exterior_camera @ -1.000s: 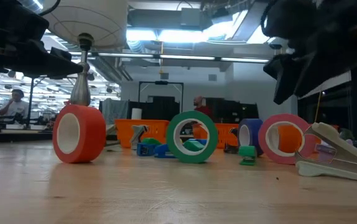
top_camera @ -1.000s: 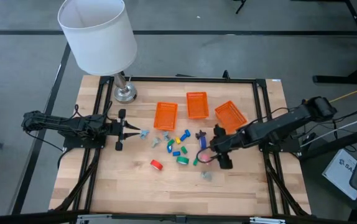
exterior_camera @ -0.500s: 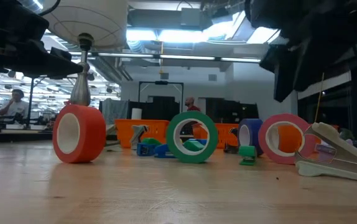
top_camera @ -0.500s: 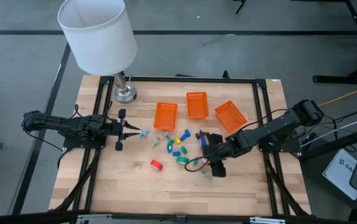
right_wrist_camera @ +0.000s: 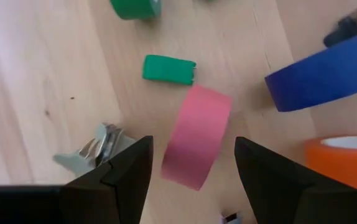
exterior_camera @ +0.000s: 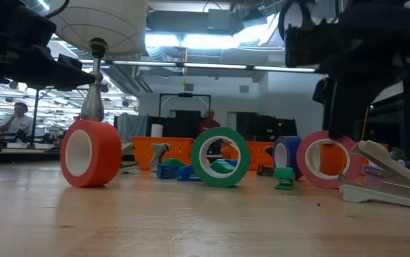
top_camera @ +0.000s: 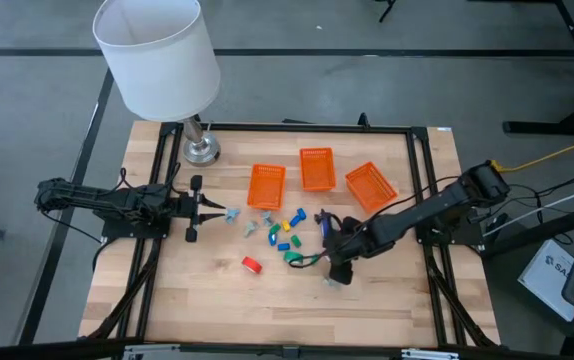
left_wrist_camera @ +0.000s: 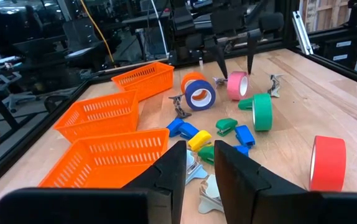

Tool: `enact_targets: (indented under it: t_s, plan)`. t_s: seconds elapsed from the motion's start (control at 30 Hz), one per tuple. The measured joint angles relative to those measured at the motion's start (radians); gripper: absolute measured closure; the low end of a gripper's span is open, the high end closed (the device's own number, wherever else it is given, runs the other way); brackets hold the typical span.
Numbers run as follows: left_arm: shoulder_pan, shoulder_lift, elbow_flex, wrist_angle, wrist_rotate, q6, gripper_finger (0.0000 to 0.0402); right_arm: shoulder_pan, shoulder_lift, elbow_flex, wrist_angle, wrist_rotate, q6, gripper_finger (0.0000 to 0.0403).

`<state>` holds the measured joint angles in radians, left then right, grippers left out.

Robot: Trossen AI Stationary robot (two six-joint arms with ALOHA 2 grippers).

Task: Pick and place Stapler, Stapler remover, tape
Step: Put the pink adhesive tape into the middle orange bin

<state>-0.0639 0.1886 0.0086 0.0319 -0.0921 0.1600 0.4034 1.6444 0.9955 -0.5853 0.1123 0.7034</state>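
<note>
My right gripper (right_wrist_camera: pixel 193 148) is open and points down over the pink tape roll (right_wrist_camera: pixel 197 146), which stands on its edge on the table; one finger is on each side of it and neither touches. The low view shows the same gripper (exterior_camera: pixel 337 118) above the pink roll (exterior_camera: pixel 326 158). Around it are a blue roll (right_wrist_camera: pixel 321 78), an orange roll (right_wrist_camera: pixel 346 158), a green roll (top_camera: pixel 294 257) and a red roll (top_camera: pixel 252 265). A small green stapler (right_wrist_camera: pixel 169 68) and a grey staple remover (right_wrist_camera: pixel 94 152) lie close by. My left gripper (top_camera: pixel 217 212) waits at the table's left, narrowly open.
Three orange baskets (top_camera: pixel 267 185) (top_camera: pixel 316 168) (top_camera: pixel 370 187) stand in a row on the far half of the table. Small blue, yellow and green staplers (left_wrist_camera: pixel 197 137) and another staple remover (top_camera: pixel 232 214) lie before my left gripper. A lamp (top_camera: pixel 202 150) stands at the far left corner.
My right gripper has moved slightly toward the table's near edge and come down, from beside the blue roll to over the pink roll. The rolls and the left arm have kept still.
</note>
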Motion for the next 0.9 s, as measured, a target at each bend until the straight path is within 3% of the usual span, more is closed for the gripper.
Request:
enact_targets:
  t_s: [0.3, 0.53, 0.9]
  plan:
    - [0.000, 0.000, 0.000, 0.000, 0.000, 0.000, 0.0324, 0.000, 0.038, 0.000, 0.016, 0.000, -0.001, 0.0188]
    - [0.000, 0.000, 0.000, 0.000, 0.000, 0.000, 0.0323, 0.000, 0.030, 0.000, 0.012, -0.008, -0.057, 0.0295]
    - [0.000, 0.000, 0.000, 0.000, 0.000, 0.000, 0.0323, -0.013, 0.023, 0.000, 0.009, 0.023, -0.329, 0.0295]
